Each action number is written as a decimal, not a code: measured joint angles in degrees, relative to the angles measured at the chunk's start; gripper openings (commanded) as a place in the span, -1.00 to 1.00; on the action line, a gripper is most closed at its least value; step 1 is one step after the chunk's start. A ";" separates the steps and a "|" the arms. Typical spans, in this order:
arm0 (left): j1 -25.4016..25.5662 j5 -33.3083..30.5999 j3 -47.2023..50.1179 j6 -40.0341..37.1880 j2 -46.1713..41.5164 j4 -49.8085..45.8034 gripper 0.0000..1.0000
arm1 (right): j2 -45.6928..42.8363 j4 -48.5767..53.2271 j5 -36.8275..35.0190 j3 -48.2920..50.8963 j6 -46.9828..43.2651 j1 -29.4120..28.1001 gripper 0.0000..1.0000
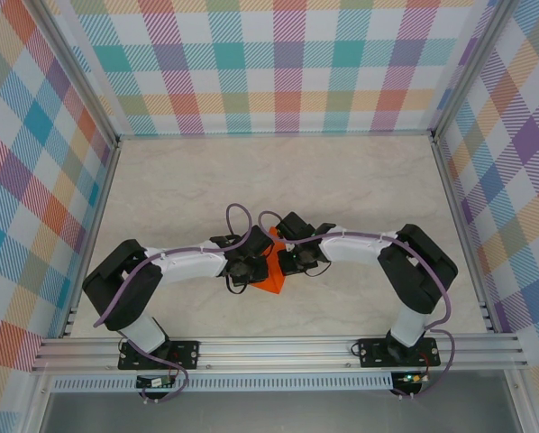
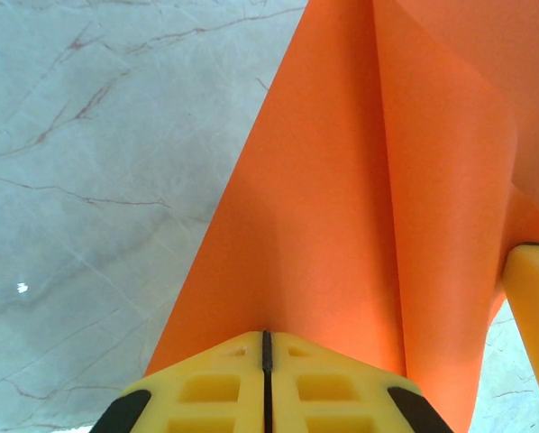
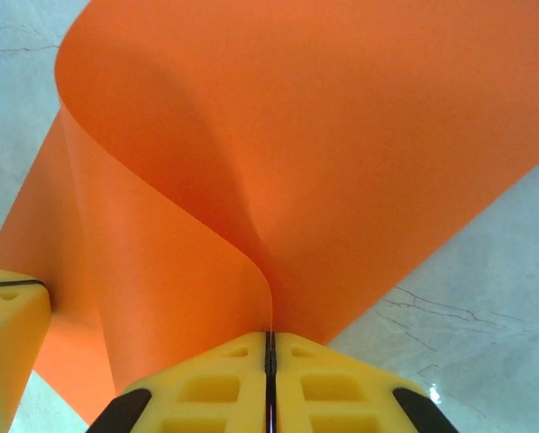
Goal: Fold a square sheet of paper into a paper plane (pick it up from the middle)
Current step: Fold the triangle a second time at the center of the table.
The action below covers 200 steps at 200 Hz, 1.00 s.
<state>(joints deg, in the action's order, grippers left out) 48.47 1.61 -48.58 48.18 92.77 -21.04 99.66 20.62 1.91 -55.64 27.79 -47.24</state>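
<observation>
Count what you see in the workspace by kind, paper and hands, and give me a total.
Orange paper: 1
Hands: 2, the left hand and the right hand, each shut on the paper
Total: 3

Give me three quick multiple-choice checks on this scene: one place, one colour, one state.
1. The bright orange paper sheet is: A between the left gripper and right gripper; B at the table's far-left corner; C on the front rail.
2. The left gripper's fingers are: A yellow; B blue; C white.
3. The right gripper is: A wide open; B shut on the paper; C shut on nothing.
Answers: A, each wrist view shows it pinched; A, they show yellow; B, the fold runs into closed jaws.
</observation>
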 measured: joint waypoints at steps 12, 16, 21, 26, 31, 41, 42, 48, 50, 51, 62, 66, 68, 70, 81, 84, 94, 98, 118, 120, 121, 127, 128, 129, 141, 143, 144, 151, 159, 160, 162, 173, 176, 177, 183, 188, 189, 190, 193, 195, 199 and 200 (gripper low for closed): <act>0.00 0.00 0.00 0.02 0.00 0.00 -0.81 | 0.17 0.00 0.00 0.00 0.00 0.00 -0.81; 0.00 0.00 0.00 0.04 0.00 0.00 -0.81 | 0.17 -0.02 0.00 0.00 0.00 0.00 -0.81; 0.00 0.00 0.00 0.11 0.00 0.00 -0.81 | 0.24 -0.02 0.02 0.00 0.00 0.02 -0.81; 0.00 0.00 0.00 0.15 0.00 0.00 -0.81 | 0.26 -0.04 0.00 0.00 0.00 0.00 -0.81; 0.00 0.00 0.00 0.17 0.00 0.00 -0.81 | 0.28 -0.04 0.02 0.00 0.00 0.02 -0.81; 0.00 0.00 0.00 0.17 0.00 0.02 -0.80 | 0.28 -0.04 0.02 0.00 0.00 0.02 -0.81; 0.00 0.00 0.00 0.17 0.00 0.02 -0.80 | 0.28 -0.04 0.02 0.00 0.00 0.02 -0.81; 0.00 0.00 0.02 0.17 -0.02 0.02 -0.80 | 0.28 -0.07 0.02 0.00 0.00 0.02 -0.81; 0.00 0.00 0.02 0.17 -0.02 0.02 -0.80 | 0.28 -0.04 0.02 0.00 0.00 0.02 -0.81; 0.00 0.00 0.02 0.17 -0.02 0.02 -0.80 | 0.28 -0.04 0.02 0.00 0.00 0.00 -0.81; 0.00 0.00 0.11 0.17 -0.07 0.07 -0.79 | 0.28 -0.04 0.02 -0.02 0.00 0.00 -0.81; 0.00 0.00 0.13 0.17 -0.11 0.09 -0.79 | 0.28 -0.02 0.02 -0.04 0.00 0.02 -0.81; 0.00 0.00 0.15 0.17 -0.11 0.09 -0.80 | 0.28 -0.02 0.04 -0.04 0.00 0.02 -0.81; 0.00 0.00 0.17 0.15 -0.13 0.13 -0.80 | 0.28 -0.02 0.04 -0.07 0.00 0.02 -0.81; 0.00 0.00 0.31 0.17 -0.17 0.15 -0.80 | 0.28 0.02 0.04 -0.11 0.00 0.02 -0.81; 0.00 0.00 0.33 0.15 -0.17 0.17 -0.81 | 0.28 0.02 0.04 -0.11 0.00 0.02 -0.80; 0.00 0.02 0.33 0.17 -0.17 0.17 -0.81 | 0.28 0.07 0.04 -0.15 0.00 0.02 -0.80; 0.00 0.02 0.33 0.17 -0.17 0.17 -0.81 | 0.28 0.09 0.04 -0.20 -0.02 0.02 -0.80; 0.00 0.02 0.33 0.17 -0.17 0.20 -0.82 | 0.26 0.09 0.07 -0.52 -0.11 0.00 -0.80; 0.00 0.02 0.33 0.17 -0.17 0.20 -0.82 | 0.26 0.11 0.07 -0.57 -0.17 0.02 -0.80; 0.00 0.02 0.33 0.17 -0.17 0.20 -0.82 | 0.26 0.13 0.07 -0.63 -0.20 0.02 -0.80; 0.00 0.02 0.33 0.17 -0.17 0.20 -0.82 | 0.26 0.20 0.07 -0.81 -0.24 0.02 -0.80; 0.00 0.02 0.33 0.17 -0.17 0.20 -0.82 | 0.26 0.22 0.07 -0.85 -0.24 0.02 -0.80; 0.00 0.02 0.33 0.17 -0.17 0.20 -0.82 | 0.26 0.24 0.07 -0.87 -0.24 0.02 -0.80; 0.00 0.04 0.33 0.15 -0.17 0.20 -0.82 | 0.26 0.24 0.07 -1.22 -0.26 0.00 -0.80; 0.00 0.02 0.33 0.17 -0.17 0.20 -0.82 | 0.26 0.22 0.07 -1.27 -0.26 0.02 -0.80; 0.00 0.02 0.33 0.17 -0.17 0.20 -0.82 | 0.26 0.24 0.07 -1.27 -0.26 0.00 -0.80; 0.00 0.02 0.33 0.15 -0.17 0.20 -0.82 | 0.26 0.24 0.07 -1.33 -0.26 0.00 -0.80; 0.00 0.04 0.33 0.15 -0.17 0.20 -0.82 | 0.26 0.24 0.07 -1.36 -0.26 0.00 -0.80; 0.00 0.04 0.33 0.15 -0.17 0.20 -0.82 | 0.26 0.26 0.07 -1.36 -0.26 0.02 -0.80; 0.00 0.04 0.33 0.15 -0.17 0.20 -0.82 | 0.26 0.26 0.07 -1.36 -0.26 0.00 -0.80; 0.00 0.04 0.33 0.15 -0.17 0.20 -0.82 | 0.28 0.26 0.07 -1.36 -0.24 0.00 -0.80; 0.00 0.02 0.33 0.15 -0.17 0.20 -0.82 | 0.28 0.26 0.07 -1.36 -0.24 0.02 -0.80; 0.00 0.02 0.33 0.15 -0.17 0.20 -0.82 | 0.28 0.26 0.07 -1.36 -0.24 0.00 -0.80; 0.00 0.02 0.33 0.15 -0.17 0.17 -0.82 | 0.28 0.28 0.07 -1.36 -0.24 0.02 -0.80; 0.00 0.02 0.33 0.15 -0.17 0.20 -0.82 | 0.28 0.28 0.07 -1.36 -0.24 0.02 -0.80; 0.00 0.02 0.33 0.15 -0.17 0.20 -0.82 | 0.28 0.31 0.07 -1.36 -0.24 0.00 -0.80; 0.00 0.02 0.33 0.15 -0.17 0.20 -0.82 | 0.28 0.31 0.07 -1.33 -0.24 0.02 -0.80; 0.00 0.02 0.33 0.15 -0.17 0.20 -0.82 | 0.31 0.31 0.04 -1.36 -0.24 0.02 -0.80; 0.00 0.02 0.33 0.17 -0.17 0.17 -0.82 | 0.31 0.33 0.04 -1.36 -0.24 0.00 -0.80; 0.00 0.02 0.33 0.15 -0.17 0.20 -0.82 | 0.33 0.37 0.04 -1.36 -0.24 0.00 -0.80; 0.00 0.02 0.33 0.17 -0.17 0.20 -0.82 | 0.33 0.37 0.04 -1.36 -0.24 0.02 -0.80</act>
<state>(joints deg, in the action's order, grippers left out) 48.47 1.63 -48.25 48.36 92.60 -20.84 99.98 20.99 1.96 -56.99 27.55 -47.22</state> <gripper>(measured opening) 0.091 0.100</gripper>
